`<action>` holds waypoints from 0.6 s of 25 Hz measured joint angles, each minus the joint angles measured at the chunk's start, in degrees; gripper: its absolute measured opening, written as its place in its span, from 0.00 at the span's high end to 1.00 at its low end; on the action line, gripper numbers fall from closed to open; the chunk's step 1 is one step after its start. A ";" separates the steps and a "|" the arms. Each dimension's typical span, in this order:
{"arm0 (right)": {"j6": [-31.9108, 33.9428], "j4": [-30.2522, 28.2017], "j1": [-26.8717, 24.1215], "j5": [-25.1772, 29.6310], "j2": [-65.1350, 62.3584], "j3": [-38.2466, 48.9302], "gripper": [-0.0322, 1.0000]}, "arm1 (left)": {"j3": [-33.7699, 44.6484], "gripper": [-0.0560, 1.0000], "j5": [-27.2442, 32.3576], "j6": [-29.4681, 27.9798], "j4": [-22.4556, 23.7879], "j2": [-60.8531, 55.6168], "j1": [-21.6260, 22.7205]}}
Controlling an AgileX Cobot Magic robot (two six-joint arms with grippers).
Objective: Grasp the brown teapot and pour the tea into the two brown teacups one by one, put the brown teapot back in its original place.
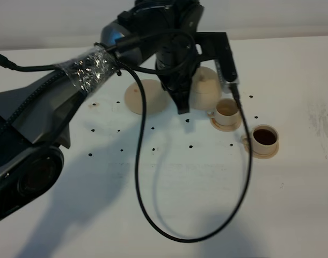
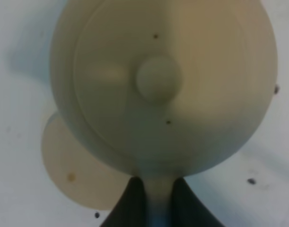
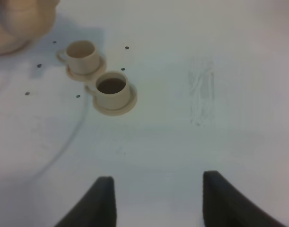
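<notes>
My left gripper is shut on the loop handle of the brown teapot and holds it just left of the teacups, off its wide saucer. In the left wrist view the teapot's lid and knob fill the frame, the handle sits between my fingers, and the saucer lies beside it. One teacup looks pale inside. The other teacup holds dark tea. Both stand on small saucers. My right gripper is open and empty, hovering short of the cups.
A black cable loops from the left arm across the white table in front of the cups. Small dark specks dot the table around the saucers. A faint scuff marks the surface to the right.
</notes>
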 joint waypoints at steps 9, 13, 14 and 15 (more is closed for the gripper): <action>0.00 0.06 0.00 0.00 0.00 0.00 0.57 | 0.00 0.87 -7.57 4.98 9.44 4.85 1.35; 0.00 0.15 0.00 0.00 0.00 0.00 0.57 | 0.00 0.87 -11.63 6.93 10.70 6.37 1.35; 0.00 0.15 0.00 0.00 0.00 0.00 0.57 | 0.00 0.87 -12.35 7.78 10.78 6.43 1.35; 0.00 0.23 0.00 0.00 0.00 0.00 0.57 | 0.00 0.87 -12.86 8.65 10.86 6.55 1.35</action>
